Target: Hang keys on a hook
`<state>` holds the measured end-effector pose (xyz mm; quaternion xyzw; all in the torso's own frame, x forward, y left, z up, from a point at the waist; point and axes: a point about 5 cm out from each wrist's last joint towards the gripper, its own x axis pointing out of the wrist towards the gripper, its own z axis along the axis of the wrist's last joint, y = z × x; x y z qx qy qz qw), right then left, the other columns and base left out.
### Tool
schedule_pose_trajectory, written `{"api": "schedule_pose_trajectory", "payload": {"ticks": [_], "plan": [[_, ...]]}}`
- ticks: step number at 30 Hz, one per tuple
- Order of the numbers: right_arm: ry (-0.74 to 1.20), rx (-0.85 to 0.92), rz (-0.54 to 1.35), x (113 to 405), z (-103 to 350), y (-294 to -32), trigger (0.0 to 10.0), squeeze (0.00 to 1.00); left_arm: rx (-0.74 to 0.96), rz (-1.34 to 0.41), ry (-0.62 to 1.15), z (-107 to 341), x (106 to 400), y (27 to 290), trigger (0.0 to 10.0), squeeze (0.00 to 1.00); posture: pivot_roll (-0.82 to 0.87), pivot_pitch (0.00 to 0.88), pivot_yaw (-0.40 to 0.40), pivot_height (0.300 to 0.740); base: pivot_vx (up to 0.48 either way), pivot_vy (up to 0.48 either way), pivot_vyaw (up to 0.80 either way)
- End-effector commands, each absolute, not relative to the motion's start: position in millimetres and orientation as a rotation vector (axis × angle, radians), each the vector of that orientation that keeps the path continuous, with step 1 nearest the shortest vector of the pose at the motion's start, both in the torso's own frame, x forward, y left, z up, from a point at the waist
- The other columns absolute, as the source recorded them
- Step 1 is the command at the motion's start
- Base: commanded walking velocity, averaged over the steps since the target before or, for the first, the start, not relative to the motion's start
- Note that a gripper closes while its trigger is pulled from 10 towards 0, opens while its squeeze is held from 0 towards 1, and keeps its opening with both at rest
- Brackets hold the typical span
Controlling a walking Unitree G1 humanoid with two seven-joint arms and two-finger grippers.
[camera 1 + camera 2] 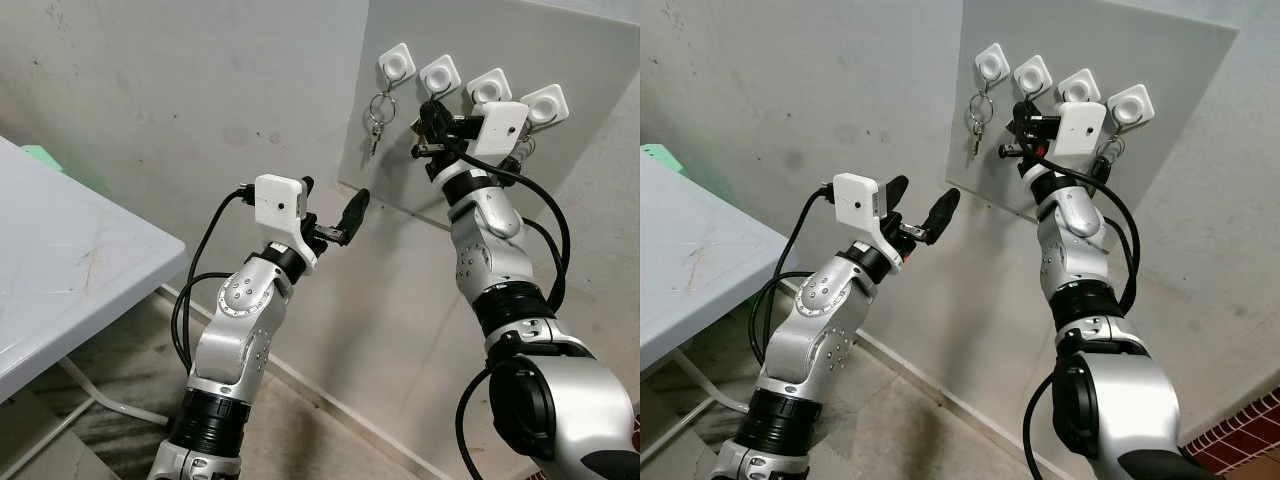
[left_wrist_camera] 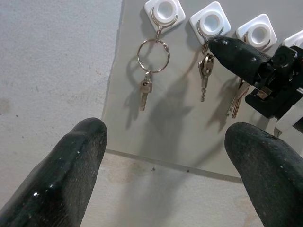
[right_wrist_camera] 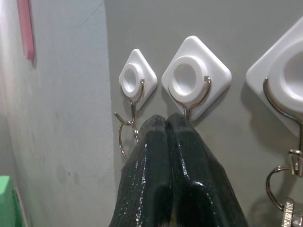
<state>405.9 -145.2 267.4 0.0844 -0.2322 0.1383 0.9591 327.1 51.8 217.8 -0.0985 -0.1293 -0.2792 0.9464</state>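
- The right gripper (image 3: 165, 124) is pressing its clenched jaws up under the second hook (image 3: 196, 78) on the grey board (image 1: 590, 60); whether anything is pinched between them is hidden.
- A key (image 2: 204, 75) is hanging just below that hook, its ring partly covered by the fingers.
- The left gripper (image 1: 335, 212) is hovering below the board, jaws released.
- Another key on a ring (image 2: 150, 59) is hanging from the first hook (image 2: 164, 10).

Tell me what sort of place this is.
Probably a bare utility corner or entryway of a home: a rough grey concrete wall, a grey board with four white stick-on key hooks holding keys, and a white folding table. The right pincer is at the second hook.
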Motion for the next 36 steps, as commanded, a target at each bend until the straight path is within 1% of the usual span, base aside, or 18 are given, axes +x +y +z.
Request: {"api": "schedule_pose_trajectory", "payload": {"ticks": [1,4,14,29,36], "plan": [[-0.493,0.209,0.271,407,277,-148,10.0,0.0,-0.196,-0.587,-0.278,222,324,48,10.0,0.0,0.02,0.045,-0.067,0.74,0.0,0.0,0.0],[-0.492,0.216,0.266,408,278,-147,10.0,0.0,-0.198,-0.586,-0.278,222,324,48,10.0,0.0,0.02,0.046,-0.066,0.74,0.0,0.0,0.0],[-0.482,0.314,0.249,410,279,-151,10.0,0.0,-0.201,-0.587,-0.276,221,324,48,10.0,0.0,0.02,0.045,-0.065,0.74,0.0,0.0,0.0],[-0.477,0.36,0.217,410,275,-157,10.0,0.0,-0.205,-0.59,-0.273,222,324,47,10.0,0.0,0.01,0.047,-0.062,0.74,0.0,0.0,0.0],[-0.439,0.366,0.219,409,263,-156,10.0,0.0,-0.201,-0.587,-0.275,222,324,46,10.0,0.0,0.02,0.044,-0.063,0.74,0.0,0.0,0.0]]}}
